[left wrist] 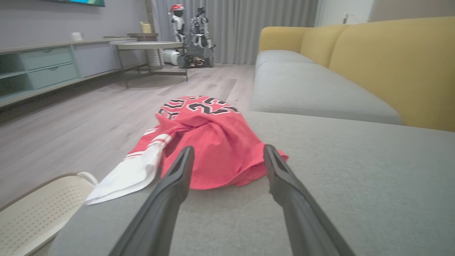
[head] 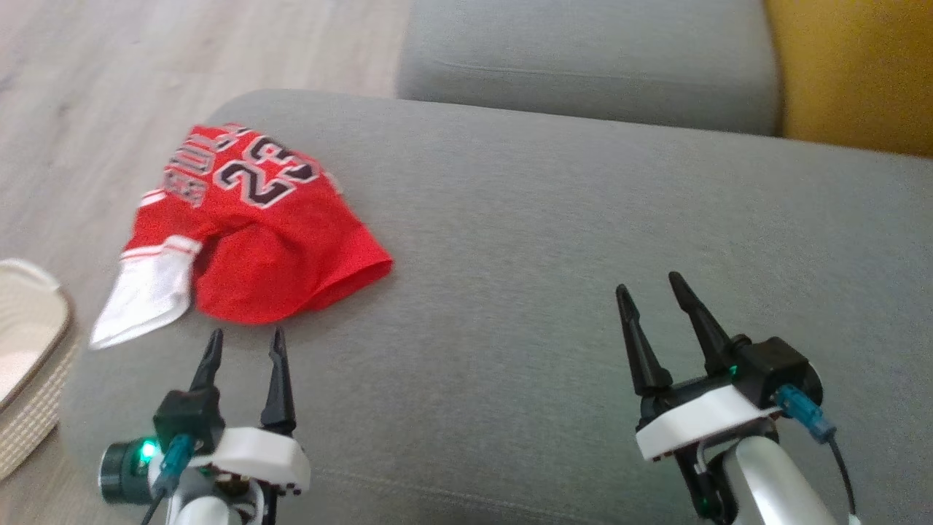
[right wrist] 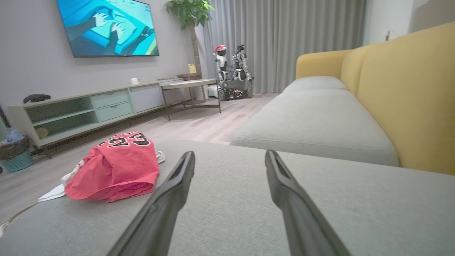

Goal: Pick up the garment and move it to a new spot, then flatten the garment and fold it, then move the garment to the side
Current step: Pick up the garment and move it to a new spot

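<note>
Closest of all is the left gripper [head: 246, 335], low down at 7 o'clock in the head view. Its two dark fingers are spread wide and hold nothing. They point up to 12 o'clock, right at the garment [head: 255, 240]. The tips are just beside its red edge but not touching it. I think it waits open like that so it can slide in and pinch the cloth.

Far over at 8 o'clock, a pale basket [head: 33, 397] sits low beside the seat.

Next comes the garment, a red top with white trim and a big number on it. It lies in a crumpled heap at 10 o'clock on the grey seat cushion [head: 547, 255], close to the cushion's left edge. A white bit reaches that edge at 7 o'clock of the heap and seems to hang over a little. So a careless tug could drag it off toward the basket.

At 3 o'clock from the heap is the wide grey middle of the cushion. It looks like a good new spot, with room to lay the top flat.

Over at 5 o'clock is the right gripper [head: 648, 284]. It is wide open too, with nothing in it, well apart from the garment. I think it waits there to help spread the cloth once it comes over.

A yellow backrest [head: 853, 73] stands at 1 o'clock.
</note>
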Robot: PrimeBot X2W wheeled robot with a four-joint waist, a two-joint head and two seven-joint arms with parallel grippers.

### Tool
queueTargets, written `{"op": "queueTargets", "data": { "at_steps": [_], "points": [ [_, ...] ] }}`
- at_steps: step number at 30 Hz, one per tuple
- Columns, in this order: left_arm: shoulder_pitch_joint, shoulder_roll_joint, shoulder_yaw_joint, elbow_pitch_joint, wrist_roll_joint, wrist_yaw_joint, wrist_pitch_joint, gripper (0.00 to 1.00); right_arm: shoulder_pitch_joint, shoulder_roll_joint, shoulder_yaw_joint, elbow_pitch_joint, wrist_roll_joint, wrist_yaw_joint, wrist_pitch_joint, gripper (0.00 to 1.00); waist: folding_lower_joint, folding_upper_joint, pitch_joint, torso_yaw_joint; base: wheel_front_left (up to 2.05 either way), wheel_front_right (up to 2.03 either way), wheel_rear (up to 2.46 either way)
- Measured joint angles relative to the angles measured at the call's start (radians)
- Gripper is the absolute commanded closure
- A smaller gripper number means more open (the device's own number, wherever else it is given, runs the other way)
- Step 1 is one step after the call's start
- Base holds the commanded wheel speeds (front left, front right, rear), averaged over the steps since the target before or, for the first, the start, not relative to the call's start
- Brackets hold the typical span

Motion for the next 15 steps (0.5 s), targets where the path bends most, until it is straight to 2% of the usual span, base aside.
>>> {"op": "queueTargets", "data": {
  "at_steps": [9,15],
  "points": [
    [0.055,0.001,0.048,-0.035,0.018,-0.001,0.000,0.00,0.030,0.000,0.038,0.004,0.020,0.000,0.000,0.00,0.0000,0.0000,-0.025,0.150,0.00,0.00,0.00],
    [0.101,0.001,0.081,-0.069,0.027,0.009,0.000,0.00,0.040,0.000,0.053,0.007,0.038,0.000,0.000,0.00,0.0000,0.0000,-0.048,0.209,0.00,0.00,0.00]
  ]
}}
